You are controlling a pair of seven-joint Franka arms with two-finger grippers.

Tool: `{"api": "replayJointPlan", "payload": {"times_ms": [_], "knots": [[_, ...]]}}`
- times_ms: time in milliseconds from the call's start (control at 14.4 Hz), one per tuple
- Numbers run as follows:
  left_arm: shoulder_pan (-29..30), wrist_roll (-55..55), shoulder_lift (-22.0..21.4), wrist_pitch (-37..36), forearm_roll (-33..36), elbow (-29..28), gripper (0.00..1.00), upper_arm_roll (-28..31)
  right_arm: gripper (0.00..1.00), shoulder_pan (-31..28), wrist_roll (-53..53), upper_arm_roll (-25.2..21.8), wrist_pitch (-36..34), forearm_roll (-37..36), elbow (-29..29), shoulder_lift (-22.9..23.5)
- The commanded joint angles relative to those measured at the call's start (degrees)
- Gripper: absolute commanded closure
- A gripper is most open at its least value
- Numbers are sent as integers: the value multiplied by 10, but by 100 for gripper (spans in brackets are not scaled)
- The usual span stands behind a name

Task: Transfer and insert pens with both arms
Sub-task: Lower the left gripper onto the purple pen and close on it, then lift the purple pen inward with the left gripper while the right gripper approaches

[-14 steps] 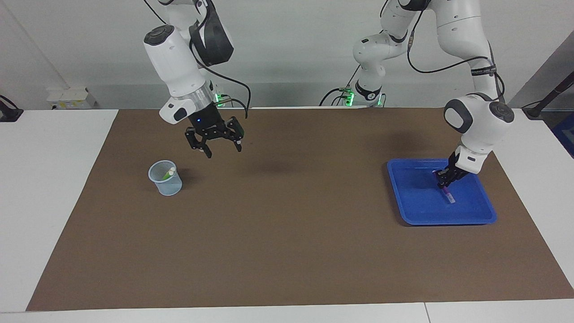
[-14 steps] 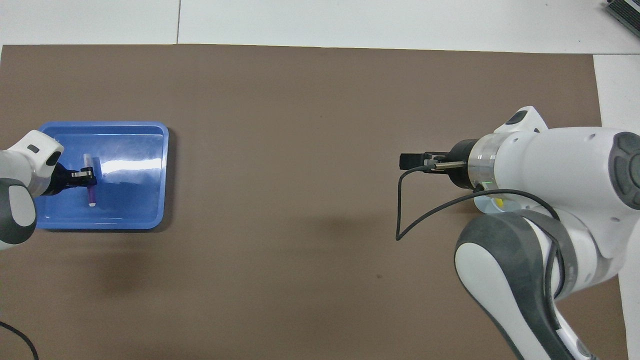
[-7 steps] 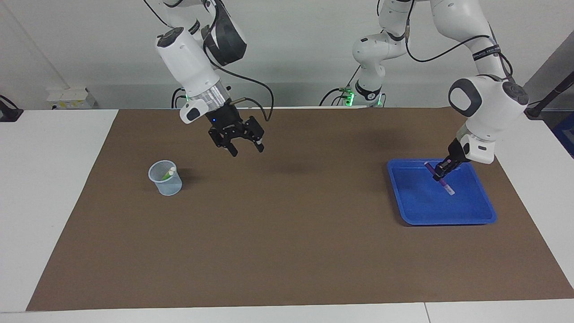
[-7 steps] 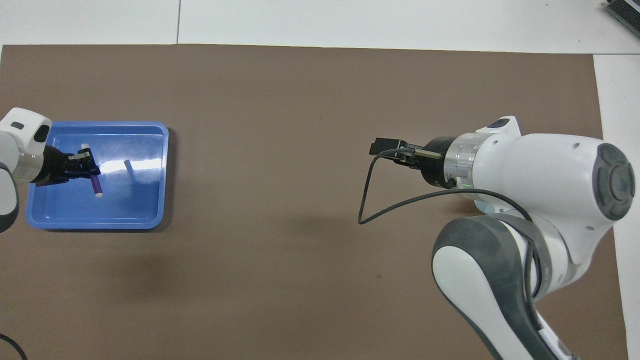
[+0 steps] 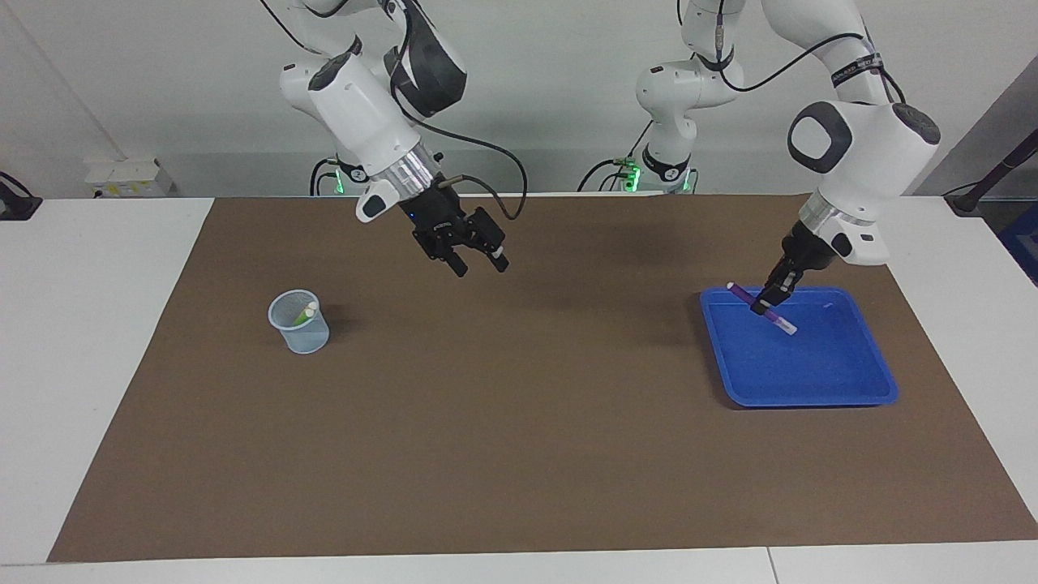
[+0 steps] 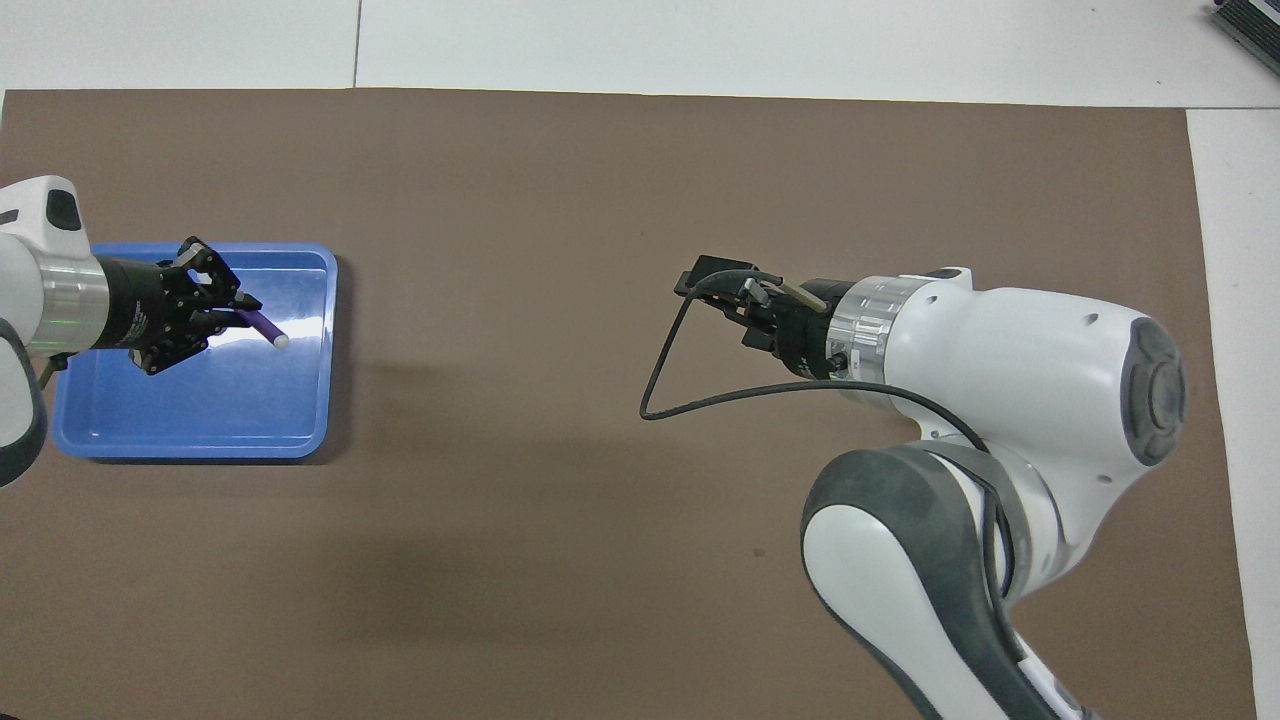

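Note:
My left gripper (image 5: 763,303) is shut on the purple pen (image 5: 780,323) and holds it tilted in the air over the blue tray (image 5: 819,381). The pen's pale cap end points down toward the tray. From above, the left gripper (image 6: 232,316) and the purple pen (image 6: 264,329) sit over the tray. My right gripper (image 5: 480,266) hangs open and empty over the brown mat, between cup and tray. A clear cup (image 5: 299,323) holds a green pen (image 5: 302,318) with a pale cap.
The brown mat (image 5: 519,422) covers most of the white table. Seen from above, the right arm's body (image 6: 1010,400) hides the cup, and its black cable (image 6: 680,400) loops out beside the right gripper (image 6: 714,286). The bases of my two white arms, with green lights, stand at the robots' end.
The left gripper has lifted the purple pen off the tray floor and swung it toward the table's middle. The right gripper has moved away from the cup toward the middle.

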Motion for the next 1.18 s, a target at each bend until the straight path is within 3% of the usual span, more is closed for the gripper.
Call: {"api": "replayJointPlan", "payload": {"times_ms": [0, 208, 416, 763, 1109], "knots": [[-8, -99, -40, -17, -41, -9, 100, 6, 0, 25, 32, 0, 61, 14, 7, 34], [-42, -205, -69, -19, -50, -12, 100, 6, 0, 68, 52, 0, 122, 14, 8, 55], [-92, -336, -78, -7, -49, -12, 100, 7, 0, 92, 100, -1, 127, 14, 24, 57], [-126, -511, -81, 30, -50, -15, 100, 6, 0, 137, 122, 0, 145, 14, 29, 61], [-152, -594, -88, 35, -50, -24, 100, 7, 0, 184, 182, -1, 185, 10, 46, 64]]}}
